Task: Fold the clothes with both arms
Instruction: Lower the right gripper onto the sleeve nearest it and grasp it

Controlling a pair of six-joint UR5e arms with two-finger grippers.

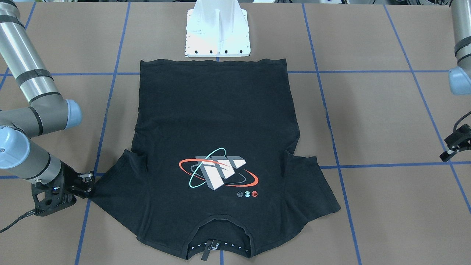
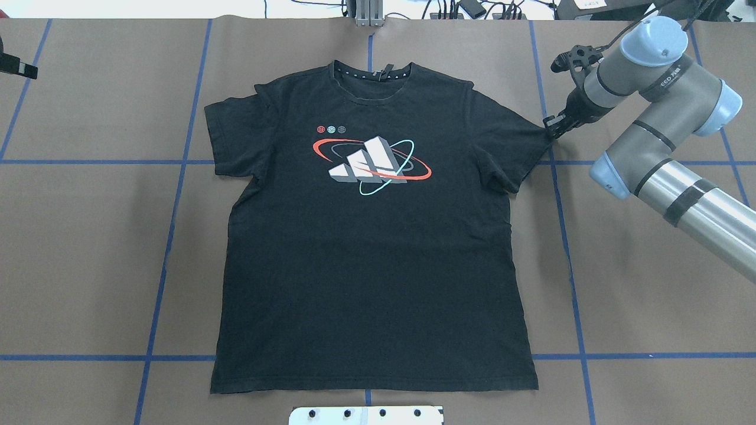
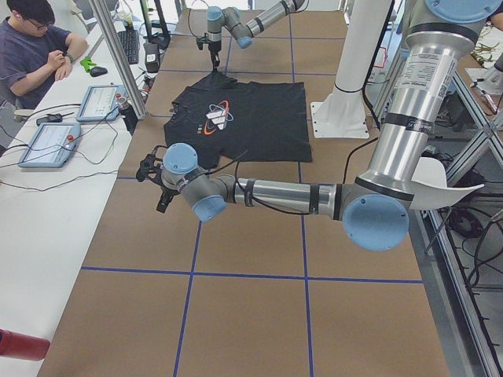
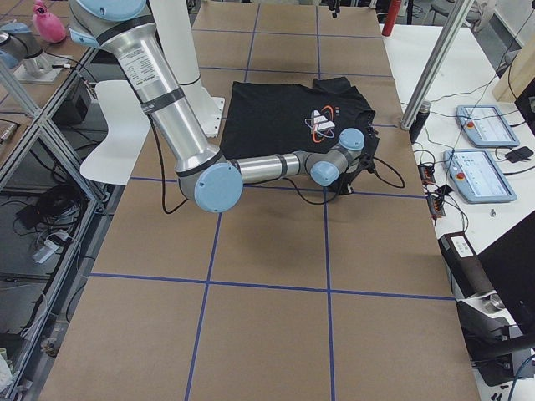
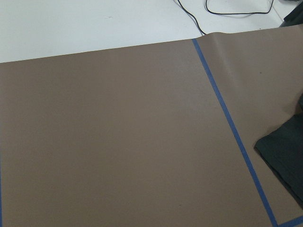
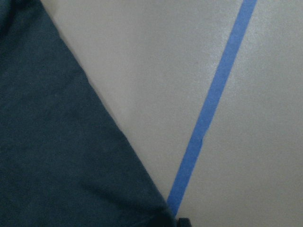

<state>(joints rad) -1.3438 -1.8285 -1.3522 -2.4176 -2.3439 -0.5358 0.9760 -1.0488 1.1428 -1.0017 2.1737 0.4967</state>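
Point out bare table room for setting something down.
Widest: brown table between the black graphic T-shirt and the left gripper. Also right of the hem, nearer the robot than the right arm. Crowded: right gripper at the sleeve, white pedestal mount by the hem.

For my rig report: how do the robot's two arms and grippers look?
The right arm and left arm are grey metal tubes with light-blue joint caps and black bands; the right one bears small dark lettering. The right gripper and left gripper are black, two-fingered, each trailing a black cable.
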